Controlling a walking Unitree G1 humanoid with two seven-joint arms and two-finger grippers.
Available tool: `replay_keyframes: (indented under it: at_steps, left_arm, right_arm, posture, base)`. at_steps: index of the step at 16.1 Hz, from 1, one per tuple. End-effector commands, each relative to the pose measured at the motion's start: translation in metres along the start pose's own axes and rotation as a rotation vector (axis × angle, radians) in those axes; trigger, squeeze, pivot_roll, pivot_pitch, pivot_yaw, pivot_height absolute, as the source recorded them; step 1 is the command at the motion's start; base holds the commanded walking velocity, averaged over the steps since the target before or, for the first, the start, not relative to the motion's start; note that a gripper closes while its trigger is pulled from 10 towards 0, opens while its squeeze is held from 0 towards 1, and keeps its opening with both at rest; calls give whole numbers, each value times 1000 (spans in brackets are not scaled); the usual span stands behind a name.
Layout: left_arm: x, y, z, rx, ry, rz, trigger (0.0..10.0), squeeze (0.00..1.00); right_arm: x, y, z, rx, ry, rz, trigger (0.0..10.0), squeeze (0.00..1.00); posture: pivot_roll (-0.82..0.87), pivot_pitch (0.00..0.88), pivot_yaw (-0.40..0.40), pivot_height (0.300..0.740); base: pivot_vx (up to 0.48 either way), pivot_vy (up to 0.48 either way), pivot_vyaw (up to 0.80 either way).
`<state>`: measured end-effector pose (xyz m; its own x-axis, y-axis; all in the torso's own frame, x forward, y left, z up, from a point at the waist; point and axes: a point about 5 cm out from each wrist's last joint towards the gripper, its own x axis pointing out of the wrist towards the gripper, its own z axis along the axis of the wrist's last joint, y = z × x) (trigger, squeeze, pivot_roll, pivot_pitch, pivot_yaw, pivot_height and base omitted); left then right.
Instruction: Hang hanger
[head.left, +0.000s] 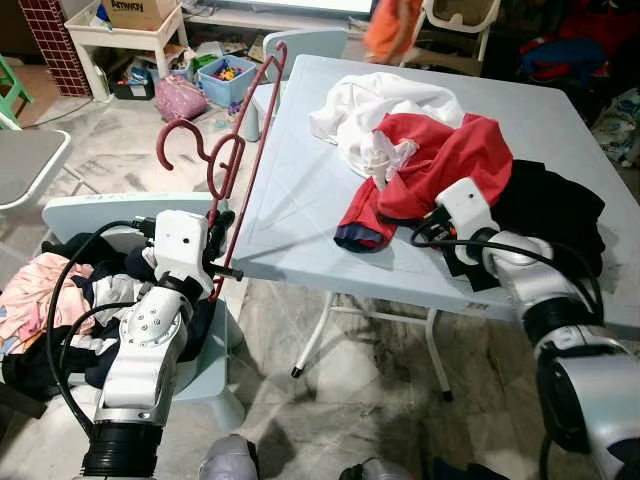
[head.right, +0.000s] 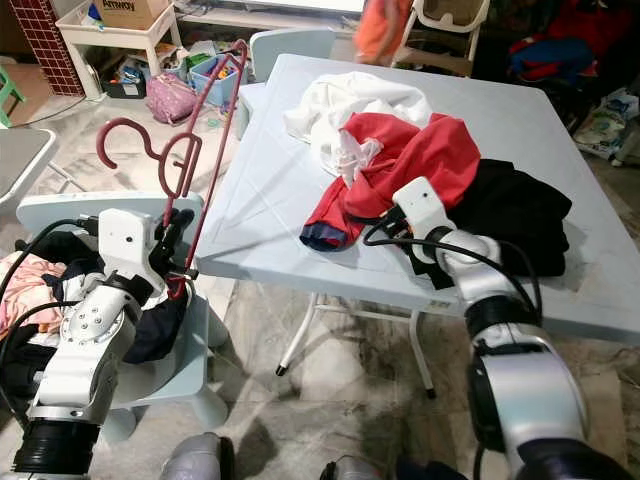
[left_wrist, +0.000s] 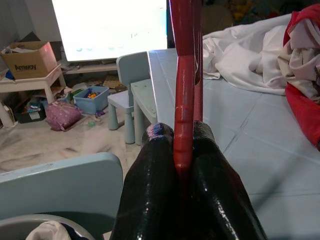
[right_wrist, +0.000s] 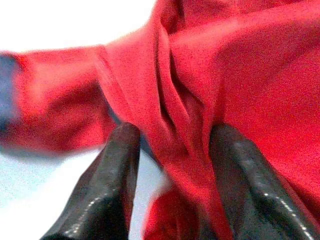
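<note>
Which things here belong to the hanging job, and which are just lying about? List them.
Job:
- red hanger, clamped in the left gripper
- red shirt on the table, with the open right gripper straddling a fold of it

Lying about:
- white garment
- black garment
- pile of clothes on a chair
- toy bin
- cardboard box

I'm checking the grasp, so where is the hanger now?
The hanger is clamped in the left gripper, standing up beside the table's left edge, above the chair.
</note>
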<state>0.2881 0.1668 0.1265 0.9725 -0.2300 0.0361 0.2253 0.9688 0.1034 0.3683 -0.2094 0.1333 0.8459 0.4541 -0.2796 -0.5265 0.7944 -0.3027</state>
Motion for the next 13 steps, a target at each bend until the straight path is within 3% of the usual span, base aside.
replay_keyframes:
  at_steps: [1,4,7,10,13]
  left_arm:
    - [0,-3,-2,7,17,-25,10000,0]
    - [0,-3,-2,9,20,-32,10000,0]
    - [-3,-3,-3,10,29,-38,10000,0]
    - [-3,-3,-4,10,33,-41,10000,0]
    - [-6,-7,-5,7,40,-50,10000,0]
  right_arm:
    - [-7,-9,18,-1,-108,35,10000,1000]
    - [-18,-11,27,8,-165,172,10000,1000]
    - [-25,-10,43,128,-244,307,10000,1000]
    - [-18,17,45,213,-283,442,10000,1000]
    - [6,82,24,351,-231,590,10000,1000]
  posture:
    - [51,20,-45,740]
    - [53,22,-40,740]
    - [58,29,-31,740]
    - [62,33,-29,740]
    - [74,40,-29,740]
  base:
    - [0,0,0]
    - [0,0,0]
    - [0,0,0]
    - [0,0,0]
    - [0,0,0]
